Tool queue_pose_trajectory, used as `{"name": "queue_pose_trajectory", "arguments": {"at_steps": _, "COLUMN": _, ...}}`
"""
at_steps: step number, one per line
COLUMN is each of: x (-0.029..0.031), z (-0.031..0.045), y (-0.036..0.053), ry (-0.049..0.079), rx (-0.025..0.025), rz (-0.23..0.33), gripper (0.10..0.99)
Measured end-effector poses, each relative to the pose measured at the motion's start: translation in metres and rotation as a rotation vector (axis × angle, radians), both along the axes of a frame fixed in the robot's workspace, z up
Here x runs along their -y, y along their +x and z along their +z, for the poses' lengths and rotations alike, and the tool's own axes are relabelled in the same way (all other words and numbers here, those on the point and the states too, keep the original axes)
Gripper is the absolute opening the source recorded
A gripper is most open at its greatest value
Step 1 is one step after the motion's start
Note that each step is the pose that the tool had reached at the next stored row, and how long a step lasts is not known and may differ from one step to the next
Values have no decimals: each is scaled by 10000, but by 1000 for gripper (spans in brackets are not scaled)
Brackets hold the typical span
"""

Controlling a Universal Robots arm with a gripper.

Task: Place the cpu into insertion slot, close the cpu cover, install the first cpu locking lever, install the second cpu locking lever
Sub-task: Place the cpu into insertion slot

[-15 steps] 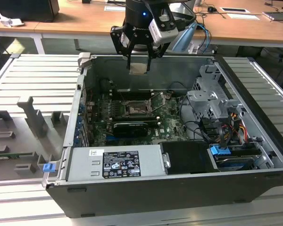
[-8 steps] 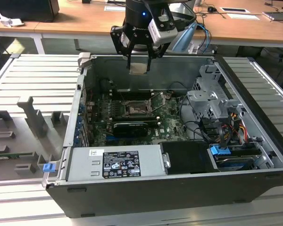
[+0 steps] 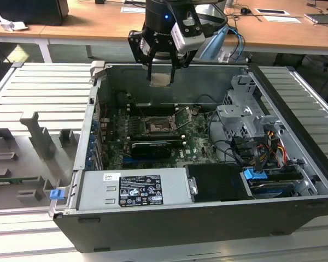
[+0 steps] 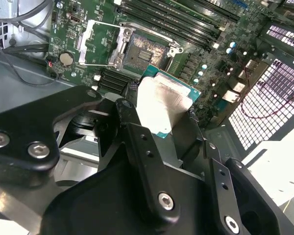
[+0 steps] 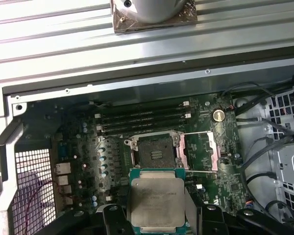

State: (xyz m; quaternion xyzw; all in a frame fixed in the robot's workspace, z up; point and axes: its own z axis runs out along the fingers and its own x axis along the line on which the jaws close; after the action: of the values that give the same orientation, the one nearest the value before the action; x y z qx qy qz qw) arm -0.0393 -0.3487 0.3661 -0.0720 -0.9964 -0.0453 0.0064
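The fingers [image 4: 132, 127] pinched the cpu [image 5: 156, 200] by its edges (silvery face up in both wrist views), and the gripper [image 3: 162, 71] held it in the air above the open case [image 3: 180, 229]. Down on the board [image 5: 220, 176], the slot [image 5: 154, 152] lay bare and apart from the cpu, with the cover [image 5: 198, 152] standing open just beside it.

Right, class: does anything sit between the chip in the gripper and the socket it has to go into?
Nothing visible does. The gripper holds the cpu above the open case. The cpu cover is swung open to one side of the insertion slot, whose dark bed lies bare.
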Motion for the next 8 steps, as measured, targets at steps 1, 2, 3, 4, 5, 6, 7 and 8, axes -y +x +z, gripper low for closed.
{"name": "queue_pose_trajectory", "arguments": {"at_steps": 1, "x": 0, "z": -1, "y": 0, "ry": -2, "rx": -1, "rz": -2, "gripper": 529}}
{"name": "queue_pose_trajectory", "arguments": {"at_steps": 2, "x": 0, "z": -3, "y": 0, "ry": -1, "rx": 0, "rz": -2, "gripper": 529}}
{"name": "queue_pose_trajectory", "arguments": {"at_steps": 3, "x": 0, "z": -8, "y": 0, "ry": 0, "rx": 1, "rz": -2, "gripper": 529}}
{"name": "queue_pose_trajectory", "arguments": {"at_steps": 4, "x": 0, "z": -9, "y": 0, "ry": 0, "rx": 0, "rz": -3, "gripper": 529}}
{"name": "queue_pose_trajectory", "arguments": {"at_steps": 5, "x": 0, "z": -10, "y": 0, "ry": -1, "rx": -2, "rz": -3, "gripper": 529}}
{"name": "queue_pose_trajectory", "arguments": {"at_steps": 6, "x": 0, "z": -12, "y": 0, "ry": -1, "rx": -5, "rz": -4, "gripper": 529}}
{"name": "queue_pose_trajectory", "arguments": {"at_steps": 7, "x": 0, "z": -14, "y": 0, "ry": -2, "rx": -6, "rz": -7, "gripper": 529}}
{"name": "queue_pose_trajectory", "arguments": {"at_steps": 8, "x": 0, "z": -14, "y": 0, "ry": -4, "rx": -6, "rz": -24, "gripper": 529}}
